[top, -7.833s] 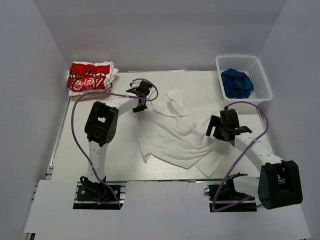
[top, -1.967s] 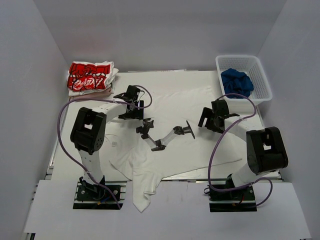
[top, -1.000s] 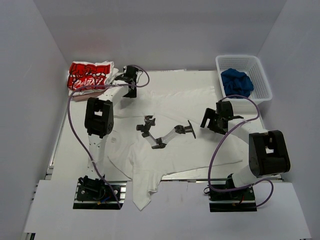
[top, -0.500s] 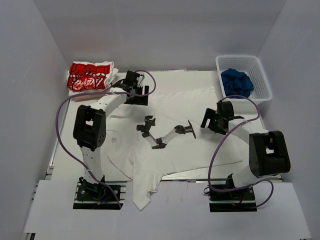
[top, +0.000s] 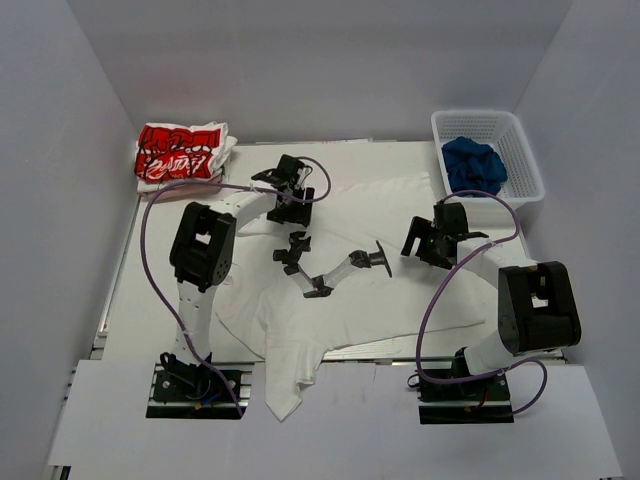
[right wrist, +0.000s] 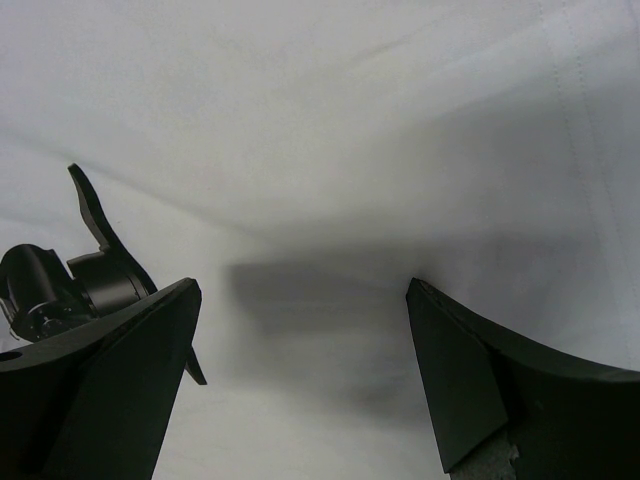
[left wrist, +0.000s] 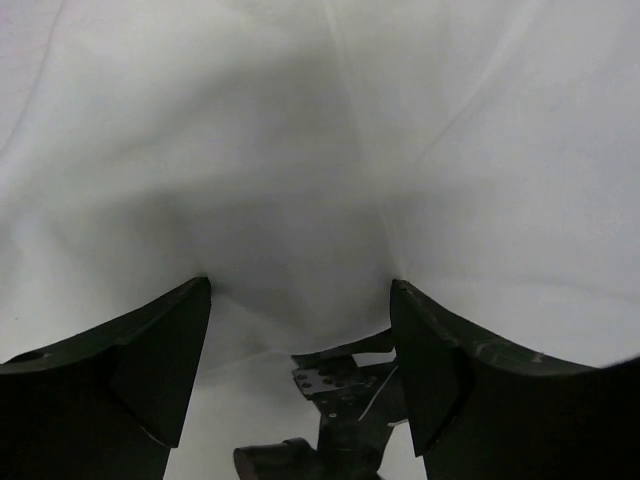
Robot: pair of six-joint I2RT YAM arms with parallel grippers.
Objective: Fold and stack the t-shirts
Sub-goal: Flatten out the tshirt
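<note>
The white t-shirt lies spread out on the table, with one end hanging over the near edge. The folded t-shirt with the red-and-black print sits at the back left corner. My left gripper hovers over the white shirt's back left part, jaws open, with only flat cloth below them. Over the shirt's right side my right gripper stands open too, above smooth cloth. Neither gripper holds anything.
A black jointed robot arm is printed on the white shirt between the grippers; it shows in the left wrist view and the right wrist view. A white basket with blue cloth stands at the back right.
My left gripper has swung from beside the folded shirt rightwards and nearer, out over the white shirt. The right arm and the shirts have not moved in the last second.
</note>
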